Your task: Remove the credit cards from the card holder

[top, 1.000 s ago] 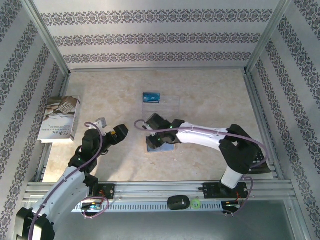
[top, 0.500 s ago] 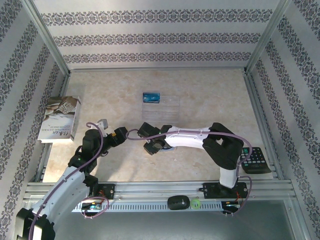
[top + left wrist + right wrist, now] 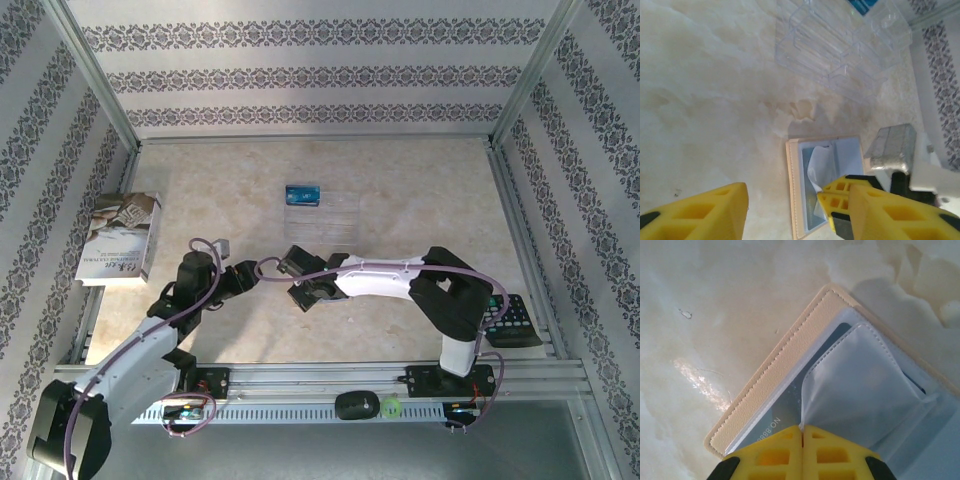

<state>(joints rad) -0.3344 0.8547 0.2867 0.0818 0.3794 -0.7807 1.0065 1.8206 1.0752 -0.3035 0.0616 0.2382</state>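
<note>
Beige marbled tabletop (image 3: 420,200), patterned-wallpaper walls (image 3: 300,75). Roughly half done: blue card (image 3: 303,194) lies in clear tray (image 3: 335,215), well beyond my jaws. Open card holder (image 3: 790,355) sits flat under my right gripper (image 3: 802,432), which is clamped on its clear sleeve flap; printed card (image 3: 775,425) beneath that flap, not yet out. My left gripper (image 3: 797,200) has jaws apart, gripping nothing, holder just ahead
</note>
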